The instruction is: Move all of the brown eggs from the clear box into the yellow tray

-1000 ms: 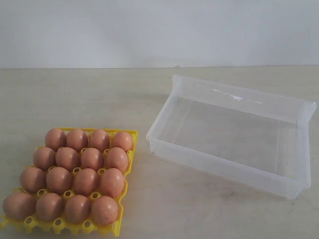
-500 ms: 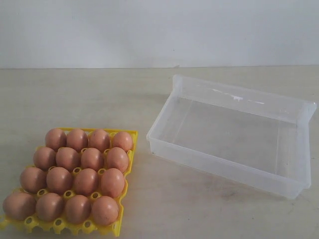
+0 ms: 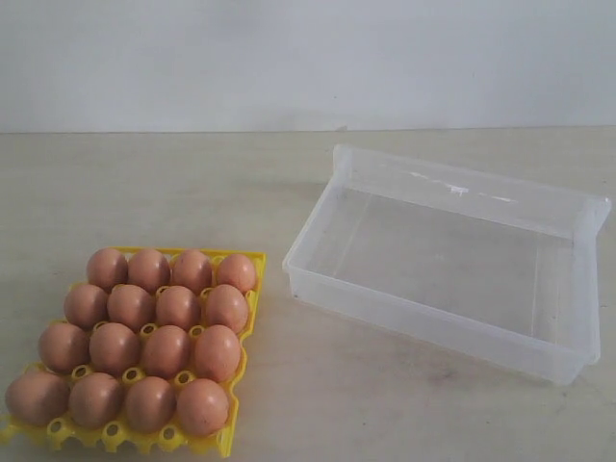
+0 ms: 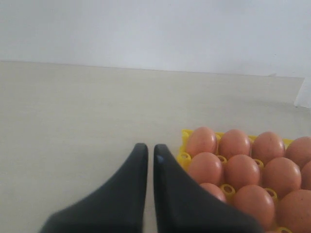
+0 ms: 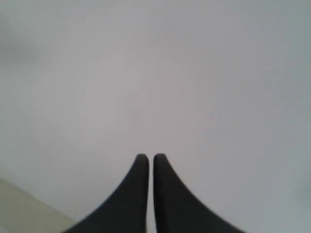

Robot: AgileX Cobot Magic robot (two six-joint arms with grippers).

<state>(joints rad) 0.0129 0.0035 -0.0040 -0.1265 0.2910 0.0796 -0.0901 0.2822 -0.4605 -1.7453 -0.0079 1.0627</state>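
Beige tabletop [image 3: 318, 404] meets a plain white wall [image 3: 308, 58]; left gripper [image 4: 151, 148] and right gripper [image 5: 151, 158] are both clenched

Reddish-brown eggs [image 3: 154, 337], bright yellow tray [image 3: 252, 262], clear box [image 3: 438, 318].

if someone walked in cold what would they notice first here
The block of brown eggs filling the yellow tray at the near left of the table catches the eye first. Next comes the clear box to its right, with no eggs in it. The left gripper hangs shut beside the tray; the right gripper is shut too.
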